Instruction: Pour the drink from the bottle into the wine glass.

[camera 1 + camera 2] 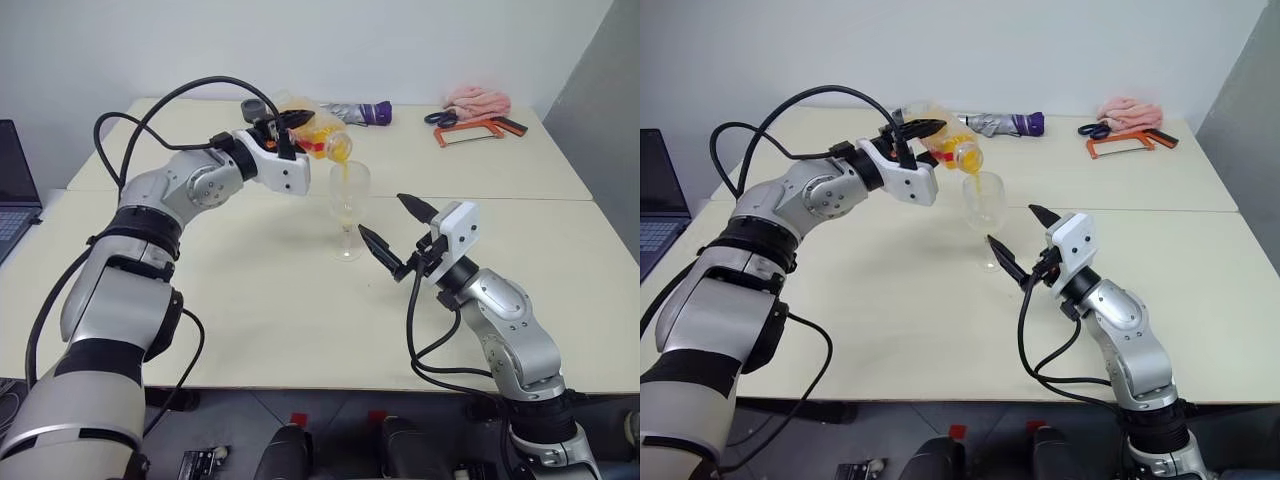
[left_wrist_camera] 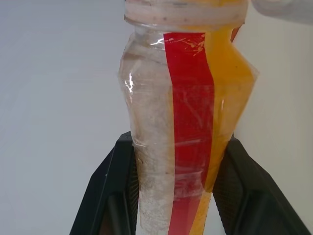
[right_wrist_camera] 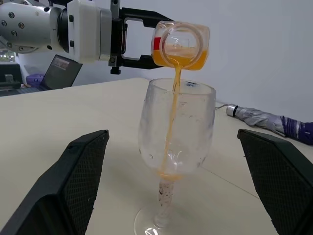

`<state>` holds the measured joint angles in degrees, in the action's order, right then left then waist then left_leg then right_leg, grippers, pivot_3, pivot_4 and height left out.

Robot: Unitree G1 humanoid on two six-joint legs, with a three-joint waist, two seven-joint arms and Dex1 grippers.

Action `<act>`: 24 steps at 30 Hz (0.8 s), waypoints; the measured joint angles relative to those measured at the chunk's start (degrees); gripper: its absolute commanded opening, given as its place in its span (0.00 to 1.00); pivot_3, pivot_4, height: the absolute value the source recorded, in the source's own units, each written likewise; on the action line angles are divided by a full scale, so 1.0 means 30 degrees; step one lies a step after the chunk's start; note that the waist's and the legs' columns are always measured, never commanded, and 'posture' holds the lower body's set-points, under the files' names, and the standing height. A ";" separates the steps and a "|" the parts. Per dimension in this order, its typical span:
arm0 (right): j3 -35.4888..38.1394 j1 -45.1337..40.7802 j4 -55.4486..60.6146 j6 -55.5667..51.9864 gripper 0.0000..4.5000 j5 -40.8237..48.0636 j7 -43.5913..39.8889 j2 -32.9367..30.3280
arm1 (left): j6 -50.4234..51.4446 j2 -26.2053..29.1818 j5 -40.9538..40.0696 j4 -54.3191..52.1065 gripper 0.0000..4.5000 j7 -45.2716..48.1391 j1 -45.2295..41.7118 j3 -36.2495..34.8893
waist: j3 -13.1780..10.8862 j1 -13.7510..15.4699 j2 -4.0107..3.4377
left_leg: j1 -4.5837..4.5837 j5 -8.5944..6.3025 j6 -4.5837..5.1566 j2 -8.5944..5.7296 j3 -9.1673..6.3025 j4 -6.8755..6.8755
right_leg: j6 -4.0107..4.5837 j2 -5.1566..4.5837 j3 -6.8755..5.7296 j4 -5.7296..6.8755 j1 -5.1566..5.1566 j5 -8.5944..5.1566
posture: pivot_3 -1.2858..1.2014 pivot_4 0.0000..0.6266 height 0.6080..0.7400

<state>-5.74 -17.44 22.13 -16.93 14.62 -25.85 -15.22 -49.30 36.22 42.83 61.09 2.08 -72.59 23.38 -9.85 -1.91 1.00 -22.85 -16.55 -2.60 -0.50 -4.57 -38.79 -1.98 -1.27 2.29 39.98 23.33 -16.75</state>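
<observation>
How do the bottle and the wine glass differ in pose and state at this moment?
The bottle is tipped above the table, gripped by the left gripper; the wine glass stands upright, untouched. The bottle loses the drink; the wine glass collects it. Both are clear.

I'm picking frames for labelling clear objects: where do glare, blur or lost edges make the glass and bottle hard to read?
Left eye view: the wine glass bowl fades into the pale table. Right wrist view: its rim reads crisply against the wall, with soft reflections; the right gripper fingers look sharp. Left wrist view: the bottle carries bright glints on crinkled plastic.
</observation>
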 measured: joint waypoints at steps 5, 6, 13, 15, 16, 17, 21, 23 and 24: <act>-0.0012 0.0208 0.0000 0.0001 1.00 -0.0002 0.0003 0.0034 | 0.0006 0.0008 0.0145 0.0000 0.37 -0.0157 -0.0079 0.0108 | 0.0000 0.0001 0.0000 | 0.0000 0.0000 0.0000 0.0000 0.0004 0.0000 | 0.0000 0.0000 0.0000 0.0001 0.0000 0.0000 | 0.52 0.24 1.00; -0.0019 0.0271 0.0000 0.0001 1.00 -0.0002 -0.0005 0.0037 | 0.0014 0.0018 0.0203 0.0002 0.37 -0.0197 -0.0107 0.0224 | 0.0000 0.0000 0.0000 | -0.0001 0.0000 0.0000 -0.0001 0.0006 0.0000 | 0.0000 0.0000 0.0000 0.0001 0.0000 0.0000 | 0.52 0.24 1.00; -0.0060 0.0468 0.0001 -0.0046 1.00 0.0002 -0.0017 0.0129 | 0.0030 0.0038 0.0426 0.0069 0.37 -0.0610 -0.0439 0.0496 | 0.0000 0.0001 0.0000 | -0.0002 0.0000 0.0000 -0.0002 0.0012 -0.0001 | 0.0000 -0.0001 0.0000 0.0002 0.0000 0.0000 | 0.52 0.24 1.00; -0.0145 0.0676 0.0008 -0.0076 1.00 0.0002 -0.0016 0.0179 | 0.0033 0.0049 0.0451 0.0070 0.37 -0.0798 -0.0514 0.0520 | 0.0000 0.0001 0.0000 | -0.0001 0.0000 0.0000 -0.0001 0.0011 -0.0001 | 0.0000 -0.0002 0.0001 0.0002 0.0000 0.0000 | 0.52 0.24 1.00; -0.0237 0.0835 0.0008 -0.0093 1.00 0.0002 -0.0015 0.0227 | 0.0035 0.0058 0.0500 0.0073 0.37 -0.0885 -0.0534 0.0545 | 0.0000 -0.0001 0.0000 | 0.0000 0.0000 0.0000 -0.0001 0.0011 -0.0001 | 0.0000 -0.0001 0.0000 0.0004 0.0000 0.0000 | 0.52 0.24 1.00; -0.0354 0.0944 0.0008 -0.0108 1.00 0.0002 -0.0010 0.0255 | 0.0037 0.0073 0.0571 0.0077 0.37 -0.0907 -0.0555 0.0586 | 0.0000 0.0000 0.0000 | 0.0001 0.0000 0.0000 0.0000 0.0013 -0.0001 | 0.0000 0.0000 0.0001 0.0004 0.0000 0.0000 | 0.52 0.24 1.00; -0.0556 0.1001 0.0019 -0.0133 1.00 0.0002 0.0027 0.0437 | 0.0044 0.0105 0.0734 0.0107 0.37 -0.0967 -0.0591 0.0751 | 0.0000 -0.0003 0.0000 | 0.0000 0.0000 0.0000 -0.0001 0.0015 -0.0002 | 0.0000 0.0000 -0.0001 0.0004 0.0000 0.0000 | 0.52 0.24 1.00; -0.0674 0.1065 0.0034 -0.0133 1.00 0.0000 0.0141 0.0609 | 0.0062 0.0120 0.0770 0.0150 0.37 -0.1109 -0.0646 0.0777 | 0.0000 -0.0003 0.0000 | 0.0000 0.0000 -0.0001 -0.0001 0.0012 -0.0002 | 0.0000 0.0000 -0.0003 0.0004 0.0000 0.0000 | 0.52 0.24 1.00; -0.0749 0.1117 0.0037 -0.0133 1.00 -0.0002 0.0214 0.0693 | 0.0073 0.0142 0.0794 0.0165 0.37 -0.1208 -0.0675 0.0801 | 0.0000 -0.0003 0.0000 | 0.0000 0.0000 -0.0001 -0.0001 0.0015 -0.0002 | 0.0000 0.0000 -0.0002 0.0004 0.0000 0.0000 | 0.52 0.24 1.00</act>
<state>-7.99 -14.09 22.24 -17.33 14.61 -25.21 -13.14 -49.08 36.65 45.21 61.59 -1.54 -74.62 25.78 -9.85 -1.92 1.00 -22.85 -16.55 -2.60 -0.50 -4.53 -38.79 -1.98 -1.27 2.28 40.00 23.33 -16.75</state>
